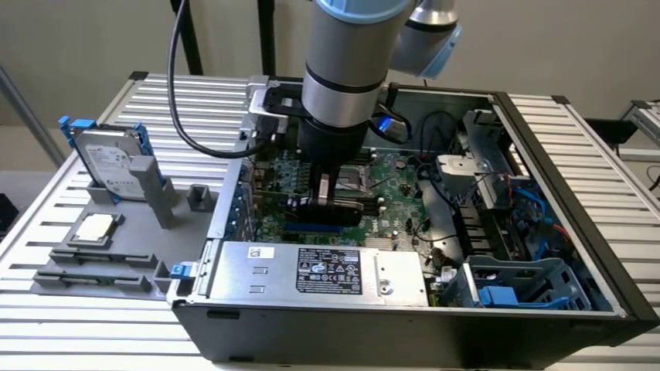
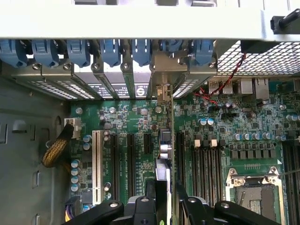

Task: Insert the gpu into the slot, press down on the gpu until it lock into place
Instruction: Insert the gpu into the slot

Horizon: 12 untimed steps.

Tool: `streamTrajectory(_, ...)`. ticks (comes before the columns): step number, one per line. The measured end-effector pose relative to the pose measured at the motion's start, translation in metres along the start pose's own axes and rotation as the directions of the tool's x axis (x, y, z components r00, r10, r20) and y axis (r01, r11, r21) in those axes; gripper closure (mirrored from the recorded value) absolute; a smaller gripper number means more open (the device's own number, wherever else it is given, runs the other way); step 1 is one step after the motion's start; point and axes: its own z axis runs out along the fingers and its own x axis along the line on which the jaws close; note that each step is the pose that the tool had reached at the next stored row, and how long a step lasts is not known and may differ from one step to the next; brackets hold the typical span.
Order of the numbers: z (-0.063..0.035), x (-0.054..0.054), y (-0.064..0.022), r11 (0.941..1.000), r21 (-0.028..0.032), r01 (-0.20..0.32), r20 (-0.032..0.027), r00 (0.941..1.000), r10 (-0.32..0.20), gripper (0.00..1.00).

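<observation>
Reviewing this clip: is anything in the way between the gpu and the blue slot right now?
Nothing visible does. The claw holds the gpu edge-down directly over the slot, whose blue strip shows bare just below the card in the exterior view. Whether the card's edge is in it yet cannot be told.

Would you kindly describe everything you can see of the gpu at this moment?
The gpu is a small flat black card with a glossy shroud, plastic by its look. It stands on edge inside the open computer case, over the green motherboard, gripped from above by the end effector. Its lower edge is at the blue slot; whether it is fully seated cannot be told. In the wrist view it appears edge-on between the fingers.
</observation>
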Motion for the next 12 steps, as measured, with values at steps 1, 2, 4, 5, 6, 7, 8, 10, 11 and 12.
streamTrajectory(1, 0.0003, 0.0000, 0.0000, 1.0000, 0.0001, 0.000, 0.0001, 1.0000, 0.000, 0.73)
streamTrajectory(2, 0.0006, 0.0000, -0.0001, 1.0000, 0.0000, 0.000, 0.0000, 1.0000, 0.000, 0.73)
streamTrajectory(4, 0.0011, 0.0001, -0.0004, 1.0000, -0.0001, 0.000, -0.0013, 1.0000, 0.000, 0.73)
streamTrajectory(5, 0.0013, 0.0000, -0.0008, 1.0000, -0.0003, 0.000, -0.0020, 1.0000, 0.000, 0.73)
streamTrajectory(6, 0.0015, 0.0000, -0.0011, 1.0000, -0.0004, 0.000, -0.0026, 1.0000, 0.000, 0.73)
streamTrajectory(7, 0.0017, 0.0000, -0.0015, 1.0000, -0.0006, 0.000, -0.0030, 1.0000, 0.000, 0.73)
streamTrajectory(8, 0.0018, 0.0000, -0.0019, 1.0000, -0.0017, 0.000, -0.0036, 1.0000, 0.000, 0.73)
streamTrajectory(10, 0.0023, 0.0000, -0.0024, 1.0000, -0.0045, -0.001, -0.0051, 1.0000, 0.000, 0.73)
streamTrajectory(11, 0.0026, 0.0001, -0.0025, 1.0000, -0.0062, -0.001, -0.0057, 1.0000, 0.001, 0.73)
streamTrajectory(12, 0.0030, 0.0001, -0.0025, 1.0000, -0.0073, -0.001, -0.0061, 1.0000, 0.001, 0.73)
